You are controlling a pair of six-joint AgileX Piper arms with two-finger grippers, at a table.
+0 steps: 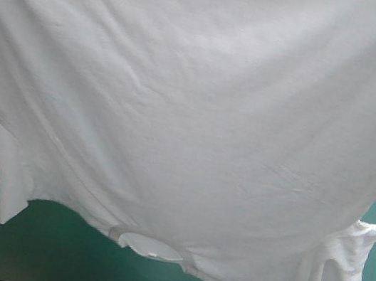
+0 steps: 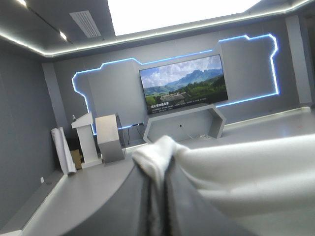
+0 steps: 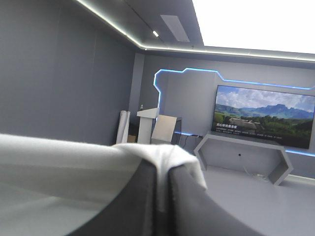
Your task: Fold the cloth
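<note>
White T-shirt [image 1: 192, 112] hangs lifted closest to us, filling the high view, its collar and 2 sleeves lowest, above the teal-green table cover [image 1: 46, 254]. Our left gripper [image 2: 158, 189] is all but closed on a bunched fold, and the shirt stretches away beside it. Our right gripper [image 3: 163, 184] pinches the cloth likewise, with fabric draped over its tips.

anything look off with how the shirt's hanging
The T-shirt hangs collar-down, pinched by the left gripper and right gripper. The sleeve on the right arm's side is bunched and folded on itself; the other sleeve hangs flat. No damage visible.
</note>
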